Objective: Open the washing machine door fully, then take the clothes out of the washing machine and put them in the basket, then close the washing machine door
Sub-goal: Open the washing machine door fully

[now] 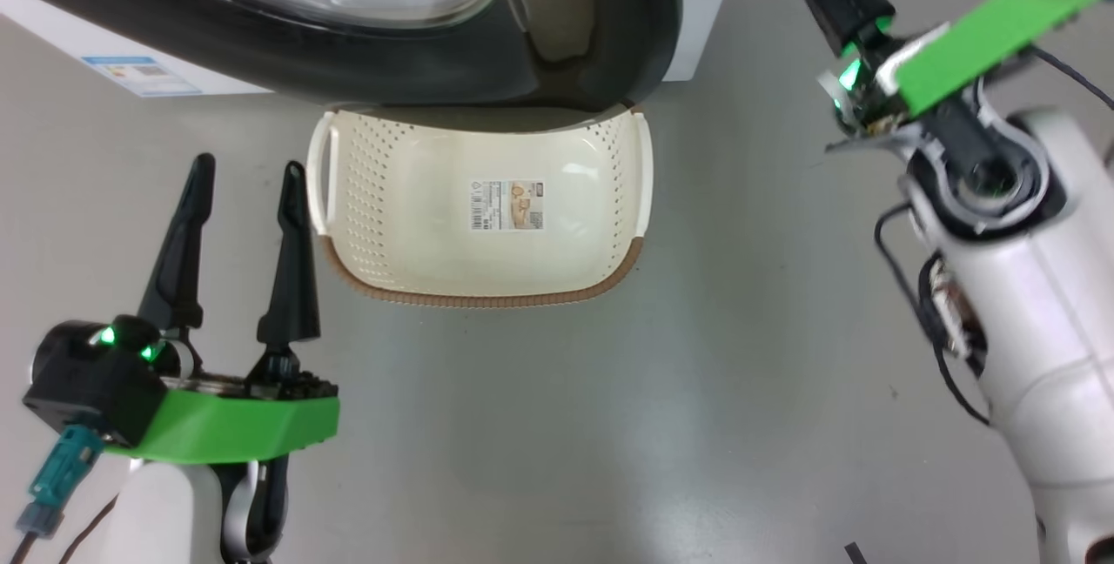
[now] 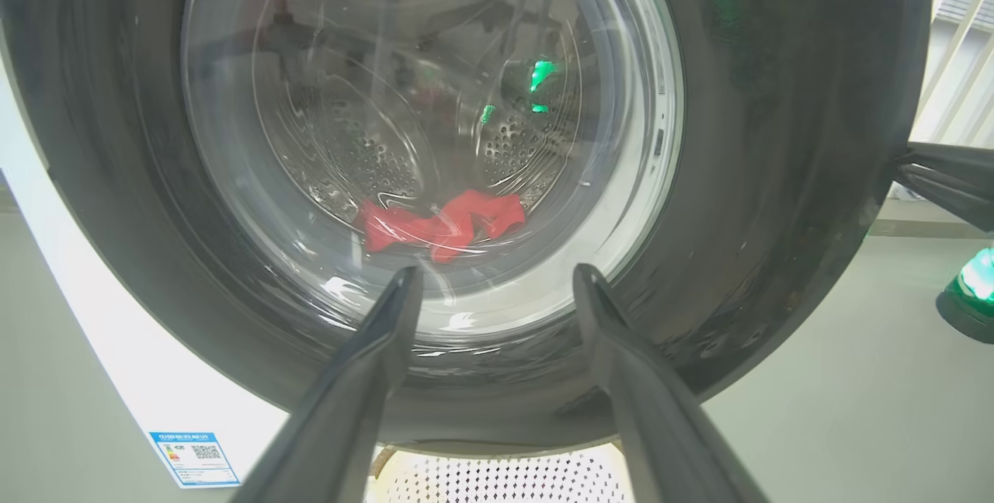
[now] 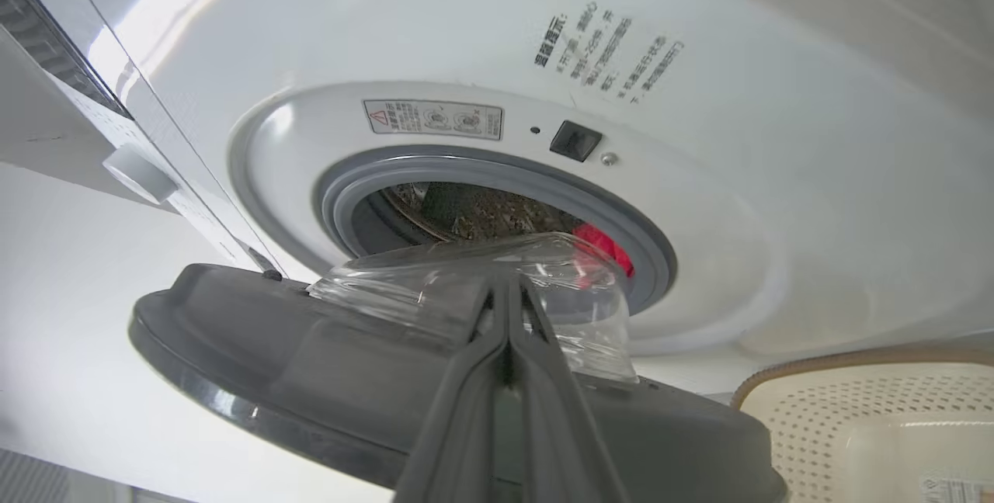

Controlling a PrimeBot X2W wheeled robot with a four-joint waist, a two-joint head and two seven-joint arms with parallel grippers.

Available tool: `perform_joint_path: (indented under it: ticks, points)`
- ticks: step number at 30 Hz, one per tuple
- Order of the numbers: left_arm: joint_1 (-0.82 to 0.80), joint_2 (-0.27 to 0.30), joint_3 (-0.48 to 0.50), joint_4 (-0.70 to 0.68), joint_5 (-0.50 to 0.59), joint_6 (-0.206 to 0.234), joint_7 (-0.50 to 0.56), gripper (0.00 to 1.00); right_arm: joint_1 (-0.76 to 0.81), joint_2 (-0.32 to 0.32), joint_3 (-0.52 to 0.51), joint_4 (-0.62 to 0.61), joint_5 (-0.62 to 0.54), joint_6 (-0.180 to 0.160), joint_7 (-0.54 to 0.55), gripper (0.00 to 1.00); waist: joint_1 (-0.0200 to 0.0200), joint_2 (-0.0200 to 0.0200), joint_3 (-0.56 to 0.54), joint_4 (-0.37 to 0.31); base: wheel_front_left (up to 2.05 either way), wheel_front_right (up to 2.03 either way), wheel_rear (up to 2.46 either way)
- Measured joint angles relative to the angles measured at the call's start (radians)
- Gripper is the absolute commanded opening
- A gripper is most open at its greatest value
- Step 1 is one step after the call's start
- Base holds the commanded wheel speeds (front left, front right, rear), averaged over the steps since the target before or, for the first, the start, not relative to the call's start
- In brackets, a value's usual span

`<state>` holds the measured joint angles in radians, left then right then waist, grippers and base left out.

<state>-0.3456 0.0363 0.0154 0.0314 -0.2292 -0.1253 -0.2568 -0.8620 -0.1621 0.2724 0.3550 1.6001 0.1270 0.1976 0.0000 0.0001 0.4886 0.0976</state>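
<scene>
The washing machine door (image 1: 392, 68) stands partly open and hangs over the far side of the basket (image 1: 479, 296), which holds nothing. On the inner side, its glass bowl (image 3: 481, 293) faces the washing machine (image 3: 776, 177). Red clothes (image 3: 602, 243) lie low in the drum; they also show through the glass as clothes (image 2: 443, 227) in the left wrist view. My right gripper (image 3: 505, 289) is shut, fingers pressed together with nothing between them, right in front of the glass bowl on the door's inner side. My left gripper (image 1: 250, 168) stands open left of the basket, pointing at the door's outer face.
Smooth grey floor (image 1: 740, 329) surrounds the basket. My right forearm (image 1: 1027, 285) with loose black cables reaches up at the right side. The machine's white front with a blue label (image 1: 144, 75) is at the far left, behind the door.
</scene>
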Motion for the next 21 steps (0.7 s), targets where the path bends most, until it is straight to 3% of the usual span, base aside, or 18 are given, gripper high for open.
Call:
perform_joint_path:
  ticks: [9,21]
  points:
    - [0.019,-0.002,-0.011,0.009,-0.001,0.0,0.0,1.0,-0.151,0.007,-0.02,0.186,0.261,0.0,0.356,0.0,0.0,-0.0001,-0.013,0.024,0.0,0.0,0.0]
    - [0.018,-0.003,-0.015,0.02,-0.002,0.0,0.0,1.0,-0.261,0.001,0.044,0.325,0.288,0.0,0.565,0.0,0.0,-0.0001,-0.012,0.04,0.0,0.0,0.0]
